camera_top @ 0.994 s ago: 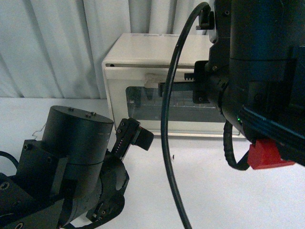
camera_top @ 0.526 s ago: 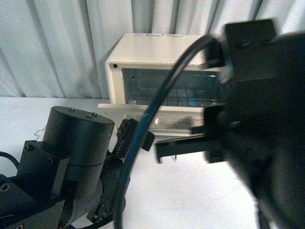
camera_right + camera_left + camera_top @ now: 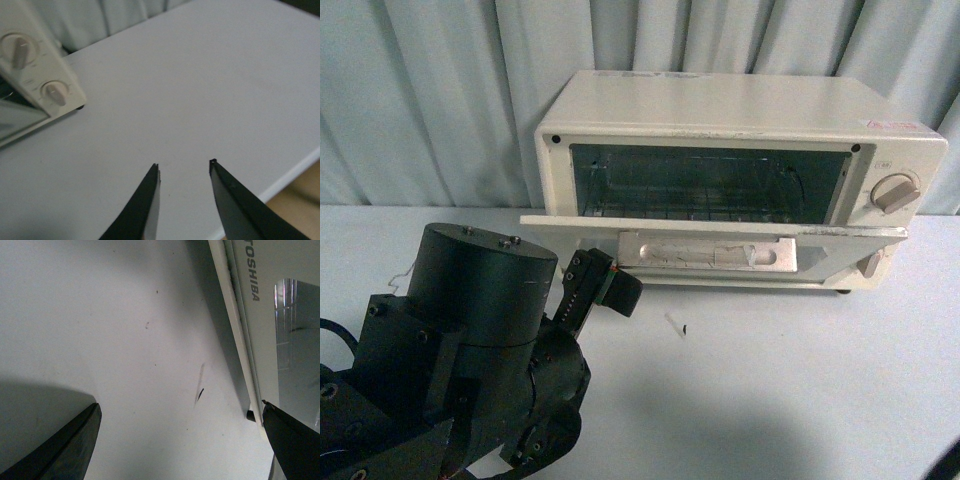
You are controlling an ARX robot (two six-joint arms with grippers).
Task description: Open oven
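Oven door down, half-hiding lower knob — left end effector, right end effector spread

Oven's lower knob half hidden behind the open door — left arm cut off at front view's bottom edge.

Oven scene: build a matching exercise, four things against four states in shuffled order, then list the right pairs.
Things:
1. oven door
2. wire rack
3. left claw
4. right claw

States:
A. open, near the table edge
B. dropped open, about level
C. inside the cavity
D. spread wide beside the door's edge

Pairs: 1-B; 2-C; 3-D; 4-A
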